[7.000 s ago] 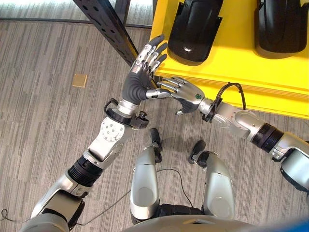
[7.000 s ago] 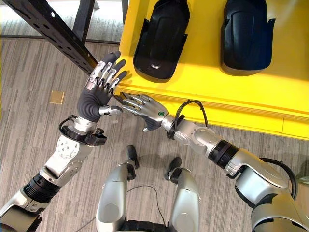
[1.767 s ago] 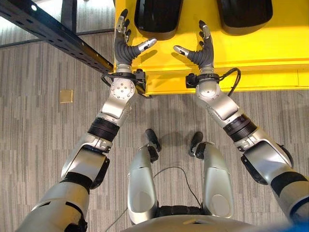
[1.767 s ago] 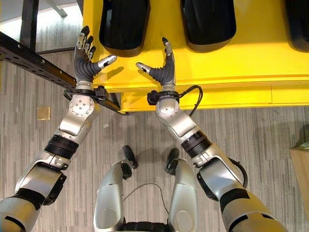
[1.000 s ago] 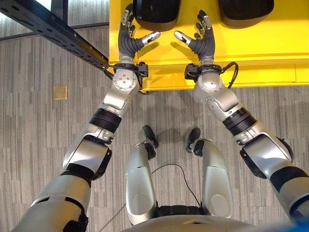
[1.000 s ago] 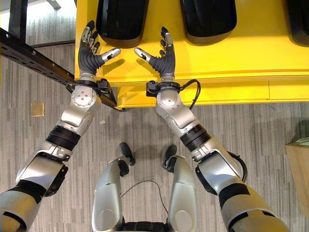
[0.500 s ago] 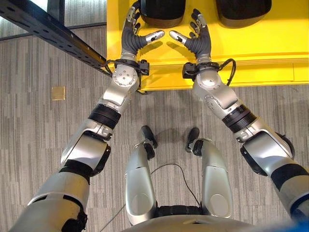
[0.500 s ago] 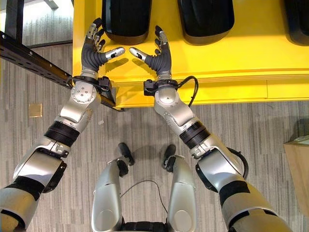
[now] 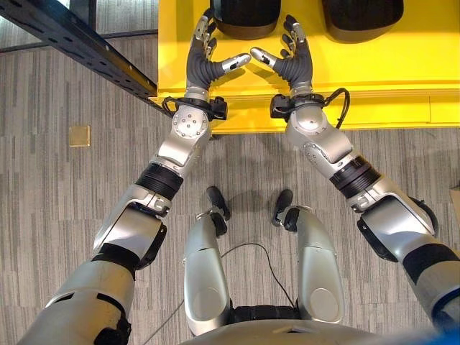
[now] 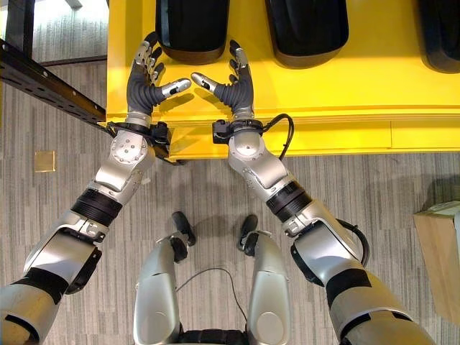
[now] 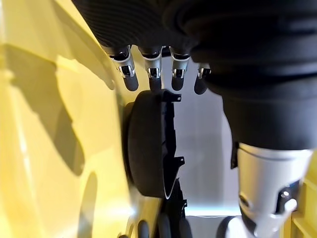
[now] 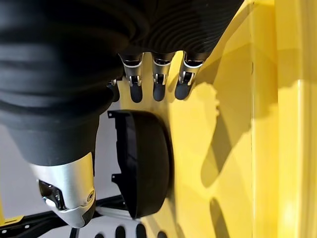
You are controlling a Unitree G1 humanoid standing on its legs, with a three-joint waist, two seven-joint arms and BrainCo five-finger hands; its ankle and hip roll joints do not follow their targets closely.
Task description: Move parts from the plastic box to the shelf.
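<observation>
Over the yellow shelf (image 9: 374, 65), left hand (image 9: 203, 61) and right hand (image 9: 293, 61) flank a black part (image 9: 248, 14), fingers spread, thumbs nearly meeting.

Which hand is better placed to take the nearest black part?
Neither clearly: the left hand and right hand, both open, flank the black part evenly, suggesting a two-handed grasp.

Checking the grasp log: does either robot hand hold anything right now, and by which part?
Nothing is held. The left robot hand and right robot hand flank the near end of a black part, fingers open.
</observation>
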